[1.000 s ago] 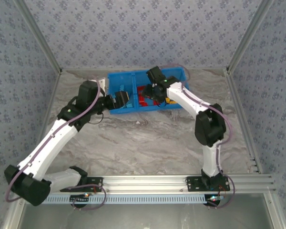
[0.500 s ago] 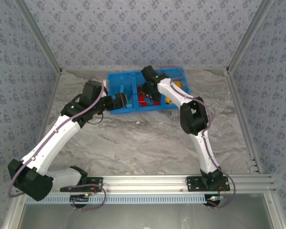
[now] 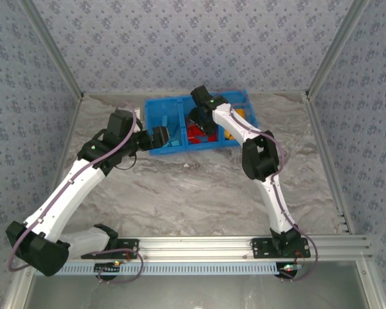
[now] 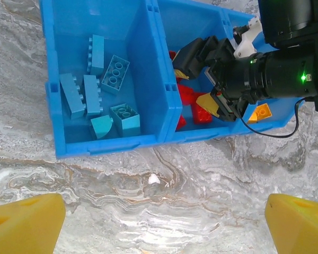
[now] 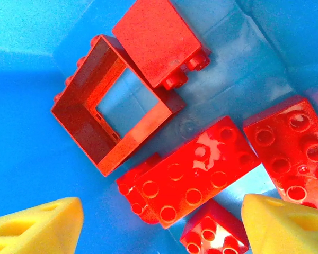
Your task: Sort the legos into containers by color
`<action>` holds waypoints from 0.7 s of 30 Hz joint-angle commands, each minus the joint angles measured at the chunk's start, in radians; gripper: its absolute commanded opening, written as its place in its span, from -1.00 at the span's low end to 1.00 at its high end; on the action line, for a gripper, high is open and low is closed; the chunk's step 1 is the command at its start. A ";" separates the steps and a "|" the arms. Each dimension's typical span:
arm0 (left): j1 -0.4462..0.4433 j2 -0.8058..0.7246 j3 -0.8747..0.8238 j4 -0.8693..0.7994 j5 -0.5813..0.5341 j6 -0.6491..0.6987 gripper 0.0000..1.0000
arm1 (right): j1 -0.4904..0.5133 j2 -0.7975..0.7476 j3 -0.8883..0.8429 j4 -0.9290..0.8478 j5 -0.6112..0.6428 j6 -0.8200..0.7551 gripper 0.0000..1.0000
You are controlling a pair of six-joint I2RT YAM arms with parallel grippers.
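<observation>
The blue bin (image 3: 170, 149) stands at the back of the table; its near wall (image 4: 111, 144) faces my left wrist. Several blue legos (image 4: 87, 95) lie in its left compartment. Red legos (image 5: 196, 177) and a red open square frame (image 5: 79, 119) lie in the middle one, and an orange lego (image 4: 261, 112) lies in the right one. My right gripper (image 3: 198, 125) (image 5: 159, 222) hangs low inside the middle compartment, open, with its yellow fingers (image 5: 286, 225) on either side of the red bricks on the floor. My left gripper (image 3: 170, 136) (image 4: 164, 222) is open over bare table just in front of the bin.
A small white fleck (image 4: 154, 179) lies on the marble table (image 3: 193, 193) just before the bin. Patterned walls and aluminium posts (image 3: 328, 64) close in the back and sides. A metal rail (image 3: 199, 244) runs along the near edge.
The right arm swung left and its gripper settled over the red compartment, then its jaws spread wider. The left arm shifted only slightly and stayed open.
</observation>
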 commanded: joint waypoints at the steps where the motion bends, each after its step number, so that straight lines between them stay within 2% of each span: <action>1: 0.003 -0.026 -0.001 -0.020 -0.019 0.027 0.93 | 0.009 -0.032 0.030 -0.070 0.051 -0.016 0.62; 7: 0.026 -0.052 -0.004 -0.058 -0.045 0.032 0.93 | 0.029 -0.162 0.018 -0.068 0.163 -0.085 0.56; 9: 0.032 -0.068 -0.012 -0.092 -0.061 0.026 0.93 | 0.037 -0.227 -0.038 -0.063 0.209 -0.133 0.56; 12: 0.042 -0.109 -0.041 -0.140 -0.095 0.020 0.93 | 0.050 -0.390 -0.264 0.026 0.267 -0.208 0.58; 15: 0.064 -0.160 -0.081 -0.183 -0.117 0.004 0.93 | 0.056 -0.607 -0.563 0.174 0.303 -0.284 0.65; 16: 0.074 -0.179 -0.094 -0.201 -0.121 -0.002 0.93 | 0.059 -0.688 -0.659 0.220 0.319 -0.331 0.71; 17: 0.081 -0.202 -0.107 -0.221 -0.131 -0.007 0.93 | 0.068 -0.770 -0.751 0.236 0.345 -0.380 0.97; 18: 0.083 -0.222 -0.123 -0.238 -0.139 -0.011 0.93 | 0.072 -0.838 -0.834 0.266 0.371 -0.410 1.00; 21: 0.087 -0.298 -0.185 -0.297 -0.172 -0.035 0.95 | 0.060 -1.049 -1.048 0.189 0.451 -0.445 1.00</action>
